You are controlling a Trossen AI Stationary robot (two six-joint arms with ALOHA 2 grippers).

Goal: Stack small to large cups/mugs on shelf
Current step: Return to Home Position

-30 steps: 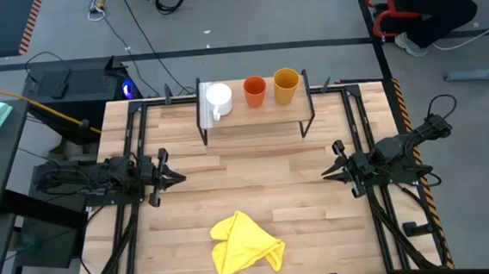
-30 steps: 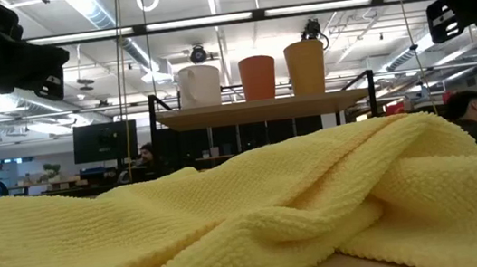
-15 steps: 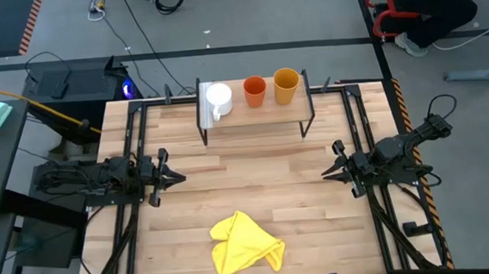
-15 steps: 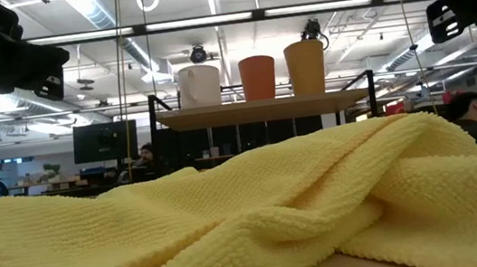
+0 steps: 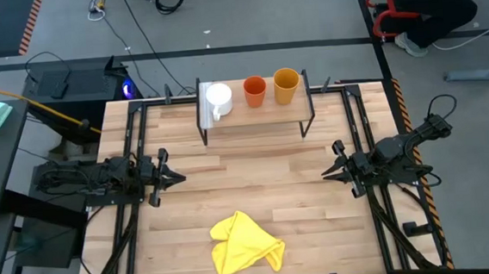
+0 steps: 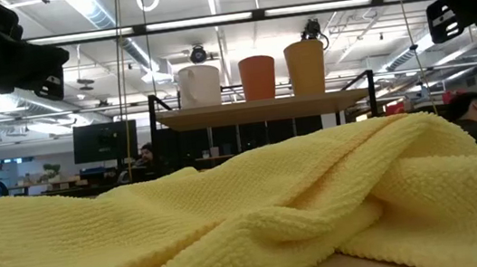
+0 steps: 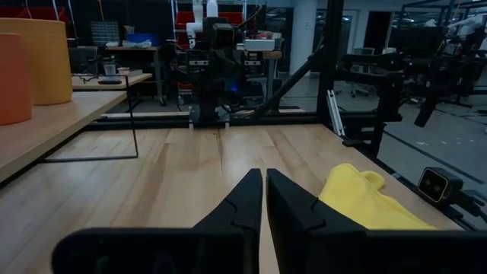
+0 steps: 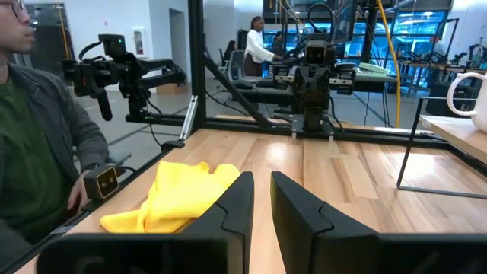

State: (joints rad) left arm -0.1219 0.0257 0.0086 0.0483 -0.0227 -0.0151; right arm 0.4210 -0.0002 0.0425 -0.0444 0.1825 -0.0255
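The white mug point(image 5: 217, 96), red-orange cup point(image 5: 254, 90) and yellow-orange cup point(image 5: 286, 84) stand in a row on the shelf point(image 5: 260, 115) by the tabletop's far edge, apparently finished, so the left gripper point(image 5: 168, 177) waits nearly closed and empty, the right gripper point(image 5: 332, 170) slightly parted and empty.

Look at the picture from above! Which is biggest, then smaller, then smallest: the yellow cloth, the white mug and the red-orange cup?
1. yellow cloth, biggest by far
2. white mug, counting its handle
3. red-orange cup, smallest, though close to the mug
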